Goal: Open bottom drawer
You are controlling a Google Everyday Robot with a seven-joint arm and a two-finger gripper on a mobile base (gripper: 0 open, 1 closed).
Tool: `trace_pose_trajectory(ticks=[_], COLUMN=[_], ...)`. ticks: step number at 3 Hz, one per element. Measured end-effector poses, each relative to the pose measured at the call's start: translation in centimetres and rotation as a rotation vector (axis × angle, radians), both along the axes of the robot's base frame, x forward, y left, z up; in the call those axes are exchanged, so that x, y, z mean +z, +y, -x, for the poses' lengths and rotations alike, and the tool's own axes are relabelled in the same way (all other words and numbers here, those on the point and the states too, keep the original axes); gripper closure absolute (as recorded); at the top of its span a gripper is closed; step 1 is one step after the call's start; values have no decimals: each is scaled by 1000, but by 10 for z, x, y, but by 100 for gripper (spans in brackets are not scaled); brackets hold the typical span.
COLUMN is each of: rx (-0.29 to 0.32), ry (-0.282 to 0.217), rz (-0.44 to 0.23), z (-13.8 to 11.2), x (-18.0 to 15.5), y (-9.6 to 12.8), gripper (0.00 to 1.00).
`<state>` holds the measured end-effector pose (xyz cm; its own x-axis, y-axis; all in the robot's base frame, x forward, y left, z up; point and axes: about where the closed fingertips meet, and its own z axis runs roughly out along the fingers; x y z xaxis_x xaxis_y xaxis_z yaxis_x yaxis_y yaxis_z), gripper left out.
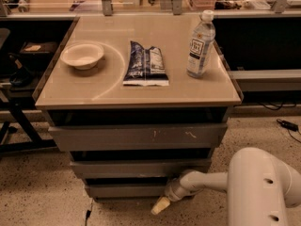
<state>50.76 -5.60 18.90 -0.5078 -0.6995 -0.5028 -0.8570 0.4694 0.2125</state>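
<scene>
The bottom drawer (124, 190) is the lowest and narrowest grey front of the cabinet, plain and unmarked, standing flush under the middle drawer front (136, 167). The widest top drawer front (136, 136) has white scratch marks. My gripper (161, 205) reaches in from the lower right on a white arm (256, 185). Its pale tip points down-left, just in front of and below the right end of the bottom drawer's front, close to the floor.
On the cabinet top (207, 93) stand a white bowl (82, 55), a dark snack bag (146, 64) and a clear water bottle (200, 44). A black table frame (19, 121) stands at the left. A cable (287, 125) lies on the speckled floor at the right.
</scene>
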Motion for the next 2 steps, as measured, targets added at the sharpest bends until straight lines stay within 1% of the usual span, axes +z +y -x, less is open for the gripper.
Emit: trace_pose_trajectory(ticks=[1,2], rx=[1,1], ry=[1,1], rz=[0,0], z=[0,0], x=[0,0], y=[0,0], gripper=[20,42])
